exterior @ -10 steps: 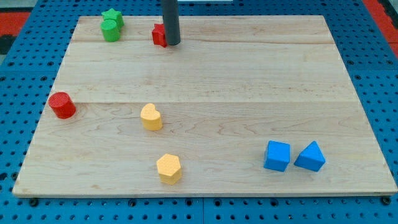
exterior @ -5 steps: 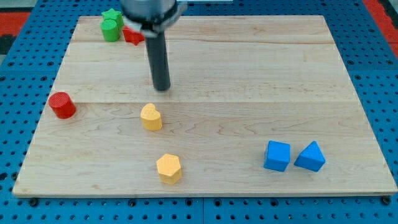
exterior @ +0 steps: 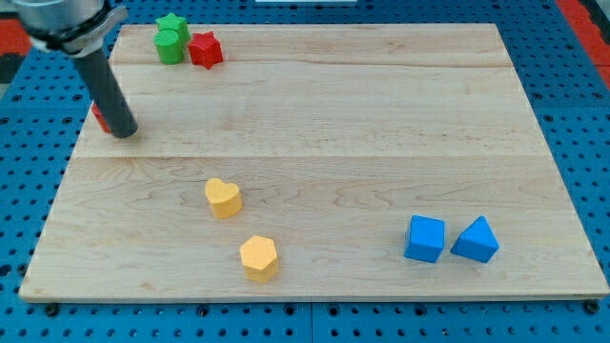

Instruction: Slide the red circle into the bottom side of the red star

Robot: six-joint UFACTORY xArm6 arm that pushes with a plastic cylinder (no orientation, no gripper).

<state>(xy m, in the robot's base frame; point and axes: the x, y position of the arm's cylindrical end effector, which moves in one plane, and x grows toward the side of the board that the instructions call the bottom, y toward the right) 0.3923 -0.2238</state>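
Observation:
The red star lies near the board's top edge, touching the right side of two green blocks. The red circle is almost wholly hidden behind my rod at the view's left; only a red sliver shows on the rod's left side. My tip rests on the board right against that sliver, below and left of the star.
A yellow heart and a yellow hexagon lie at lower centre. A blue cube and a blue triangular block sit at lower right. The wooden board lies on a blue pegboard.
My tip swept from the top centre down and left to the red circle. The red star slid left against the green blocks. The red circle moved up; the yellow heart shifted slightly left and down.

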